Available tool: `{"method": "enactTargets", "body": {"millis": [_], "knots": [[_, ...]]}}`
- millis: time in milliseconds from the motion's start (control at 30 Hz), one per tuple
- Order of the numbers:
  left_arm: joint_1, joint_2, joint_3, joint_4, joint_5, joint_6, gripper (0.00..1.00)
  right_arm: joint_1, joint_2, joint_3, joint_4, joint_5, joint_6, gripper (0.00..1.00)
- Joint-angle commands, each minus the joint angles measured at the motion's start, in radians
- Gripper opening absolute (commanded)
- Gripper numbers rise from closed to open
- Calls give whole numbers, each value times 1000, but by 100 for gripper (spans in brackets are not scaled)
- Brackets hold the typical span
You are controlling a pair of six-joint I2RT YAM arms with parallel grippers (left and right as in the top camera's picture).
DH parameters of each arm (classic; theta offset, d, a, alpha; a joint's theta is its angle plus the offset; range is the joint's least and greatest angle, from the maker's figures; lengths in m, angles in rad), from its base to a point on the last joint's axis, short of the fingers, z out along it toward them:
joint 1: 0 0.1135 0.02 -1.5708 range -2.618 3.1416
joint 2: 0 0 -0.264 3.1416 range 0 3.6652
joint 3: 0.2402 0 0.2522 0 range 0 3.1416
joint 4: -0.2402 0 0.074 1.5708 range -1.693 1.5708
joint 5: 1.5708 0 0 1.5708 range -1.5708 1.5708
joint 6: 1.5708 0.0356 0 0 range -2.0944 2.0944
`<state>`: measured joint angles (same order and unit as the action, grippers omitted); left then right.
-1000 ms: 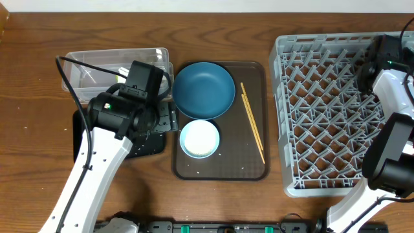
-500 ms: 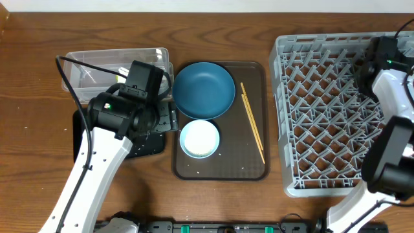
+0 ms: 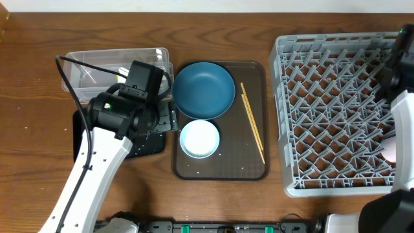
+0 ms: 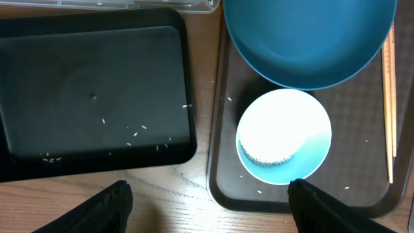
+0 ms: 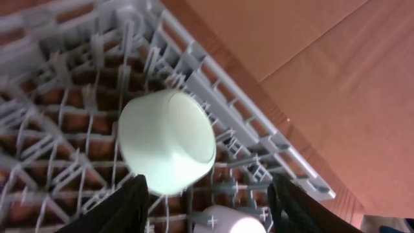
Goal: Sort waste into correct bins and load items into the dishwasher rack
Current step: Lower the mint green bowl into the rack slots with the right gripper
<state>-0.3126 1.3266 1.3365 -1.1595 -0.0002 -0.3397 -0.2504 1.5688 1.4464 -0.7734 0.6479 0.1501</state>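
Brown wood-grain table [image 3: 39,77] — a pale strip [image 3: 194,5] along its far edge.

Kitchen-style setup: dishwasher rack [image 3: 336,97], serving tray [image 3: 223,169], wood table [image 3: 32,77].

The left arm [image 3: 90,175] was a long, smooth white link ending in rounded black joint housings, with a boxy black block mounted on top. A small green light [image 3: 108,105] glowed on one housing, and a thin black cable [image 3: 60,63] looped out beside it. The right arm [image 3: 406,111] had the same white shell with black joints. The left fingers [image 4: 110,208] and the right fingers [image 5: 119,207] were dark, matte and blunt.
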Motion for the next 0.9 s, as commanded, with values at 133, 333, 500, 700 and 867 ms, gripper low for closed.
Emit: {"method": "enactTargets", "body": {"millis": [133, 333, 500, 700, 867], "knots": [[0, 0, 2, -3, -8, 6, 80, 3, -7, 3, -163, -181, 2, 61], [0, 0, 2, -3, -8, 5, 80, 3, -3, 3, -209, -313, 3, 17], [0, 0, 2, -3, -8, 5, 80, 2, 20, 3, -166, -385, -7, 1], [0, 0, 2, -3, -8, 5, 80, 2, 104, 3, -133, -397, -18, 1], [0, 0, 2, -3, -8, 5, 80, 1, 194, 3, -81, -305, -17, 1]]}}
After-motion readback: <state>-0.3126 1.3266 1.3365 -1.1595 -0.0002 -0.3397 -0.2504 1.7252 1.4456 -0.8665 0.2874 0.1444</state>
